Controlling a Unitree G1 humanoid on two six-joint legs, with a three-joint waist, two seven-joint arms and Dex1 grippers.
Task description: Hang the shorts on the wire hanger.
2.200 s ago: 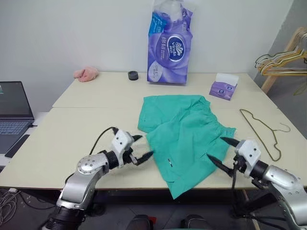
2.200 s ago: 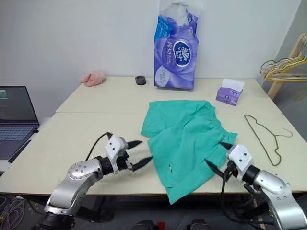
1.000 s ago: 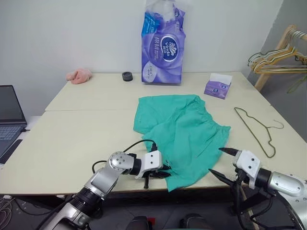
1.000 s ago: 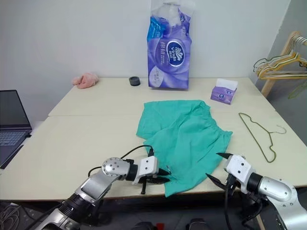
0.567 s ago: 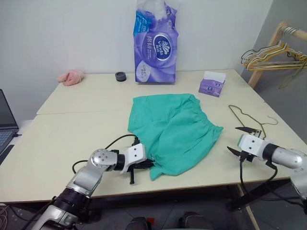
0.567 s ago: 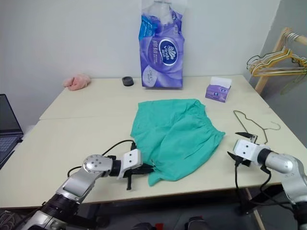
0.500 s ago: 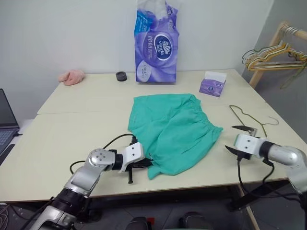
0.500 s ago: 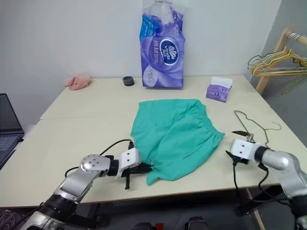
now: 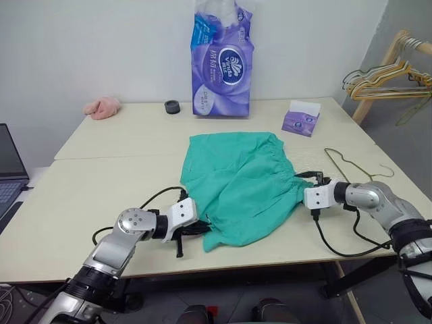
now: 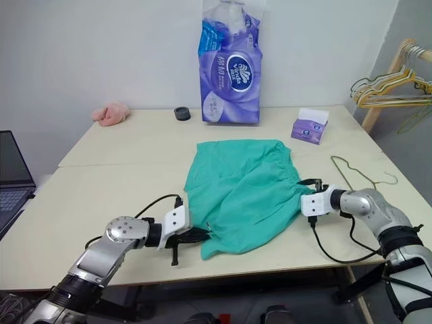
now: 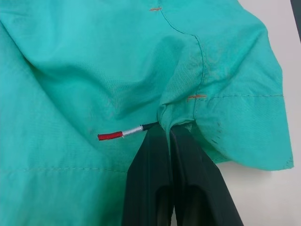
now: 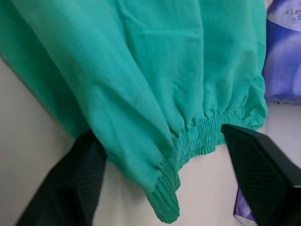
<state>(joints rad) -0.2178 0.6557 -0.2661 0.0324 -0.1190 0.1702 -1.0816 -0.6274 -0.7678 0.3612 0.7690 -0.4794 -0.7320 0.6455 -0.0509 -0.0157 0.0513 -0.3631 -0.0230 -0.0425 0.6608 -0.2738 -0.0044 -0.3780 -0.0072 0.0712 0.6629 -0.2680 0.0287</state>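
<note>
While the desk (image 9: 101, 162) carries everything, the shorts (image 9: 239, 175) lie spread near its middle, one leg hem reaching toward the near edge and the gathered waistband on their right side. The left gripper (image 9: 197, 228) has its jaws fully closed on a fold of fabric at the near hem — probably to anchor that end so the garment can be lifted or drawn taut. The right gripper (image 10: 302, 194) sits at the waistband with its jaws still apart, one finger (image 12: 261, 174) on either side of the elastic, nothing clamped yet; it seems poised to take the opposite end. The wire hanger (image 9: 351, 164) lies flat further right, untouched — beside the right arm, presumably for easy reach later.
</note>
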